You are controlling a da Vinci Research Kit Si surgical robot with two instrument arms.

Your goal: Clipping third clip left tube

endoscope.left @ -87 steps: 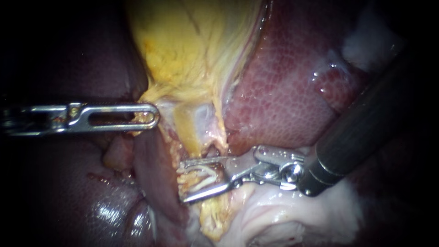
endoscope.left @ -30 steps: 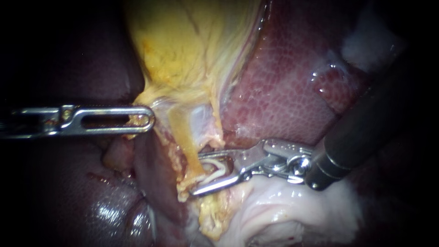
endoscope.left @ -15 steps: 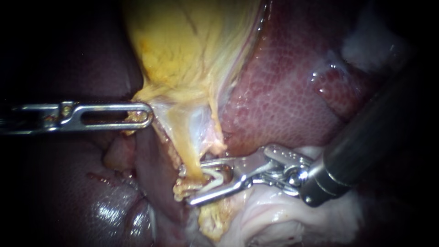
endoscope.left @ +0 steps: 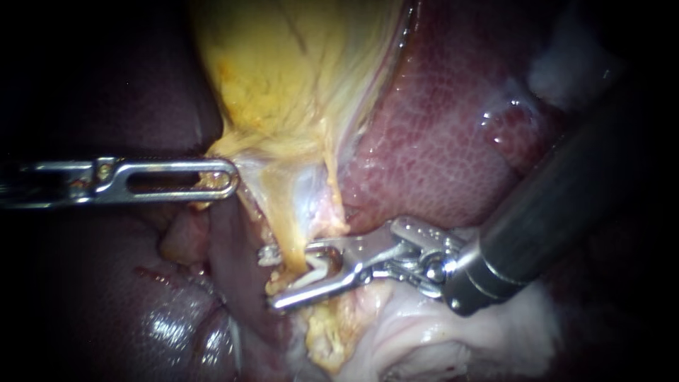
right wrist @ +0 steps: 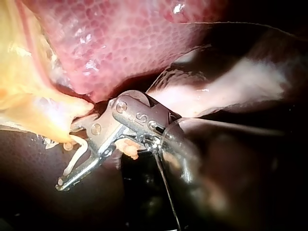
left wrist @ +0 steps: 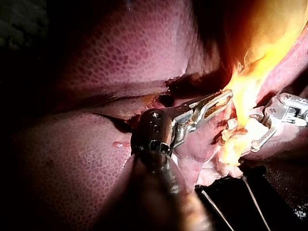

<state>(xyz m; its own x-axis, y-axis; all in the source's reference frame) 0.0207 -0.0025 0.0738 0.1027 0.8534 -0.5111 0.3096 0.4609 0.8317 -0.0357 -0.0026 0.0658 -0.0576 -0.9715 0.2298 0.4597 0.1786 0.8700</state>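
Observation:
The yellow gallbladder narrows down to a thin yellow tube. My left instrument comes in level from the left, its slotted jaws shut on the yellow tissue at the gallbladder's neck and holding it taut. My right instrument reaches in from the right. Its jaws stand apart on either side of the tube, with an open white V-shaped clip seated between them. The right wrist view shows the clip in the jaws beside the yellow tissue. In the left wrist view, my left instrument grips the same yellow fold.
Red mottled liver lies behind and to the right of the tube. A dark liver lobe sits at the lower left. Pale white tissue lies under my right instrument's dark shaft.
My right instrument has slid left, so its jaws and clip now reach further across the tube. My left instrument has kept its hold with only a slight shift.

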